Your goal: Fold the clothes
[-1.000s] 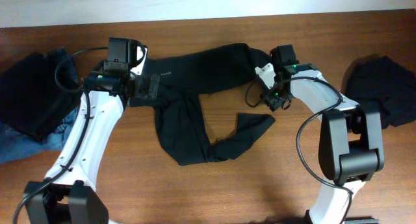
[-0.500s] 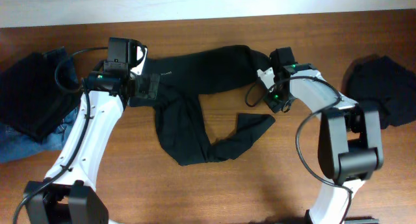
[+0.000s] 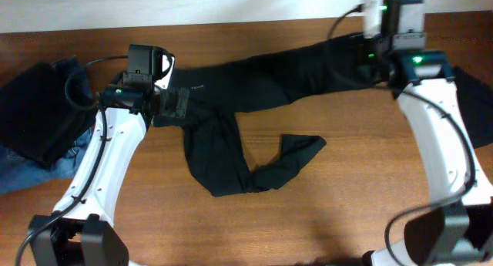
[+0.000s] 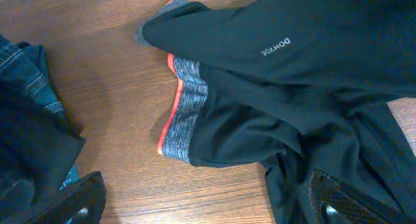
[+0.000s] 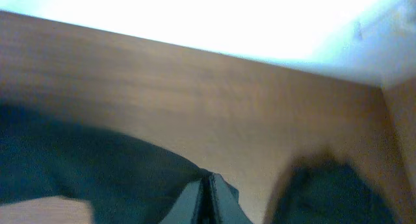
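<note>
Wood-grain table (image 3: 347,204), soft black trousers (image 3: 254,85), grey waistband (image 4: 185,110)

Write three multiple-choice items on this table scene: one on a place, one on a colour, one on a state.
1. Where do the jeans lie?
A) at the table's edge beside the left arm
B) under the right arm
C) in the table's middle

2. What colour is the trim along the grey waistband?
A) green
B) red-orange
C) white

3. The right gripper is:
A) open above bare wood
B) shut on the jeans
C) shut on a leg of the trousers

Answers:
1 A, the overhead view shows blue denim at the edge by the left arm.
2 B, the left wrist view shows that stripe plainly.
3 C, its fingers meet on black cloth, and the leg stretches out to it.
</note>
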